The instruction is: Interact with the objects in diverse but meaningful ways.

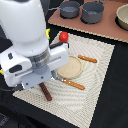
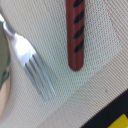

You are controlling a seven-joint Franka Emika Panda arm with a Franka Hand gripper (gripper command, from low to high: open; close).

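**Woven cloth, bright metal, glossy plastic**

The placemat [image 2: 95,70] under the wrist is a woven cloth, pale, with a fine rough mesh grain and a matt face. Beside the hand lies the fork [image 2: 35,70]: its tines look like polished metal, smooth and shiny. The sausage stick [image 2: 76,35] is smooth plastic with a soft sheen, brown-red with dark painted bars. Farther from the hand, the tomato [image 1: 63,36] is glossy red plastic, the plate [image 1: 70,67] a matt tan, and the pots [image 1: 92,12] a dull dark grey.

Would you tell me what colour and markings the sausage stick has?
The sausage stick is reddish-brown with dark diagonal stripes, clearest in the wrist view.
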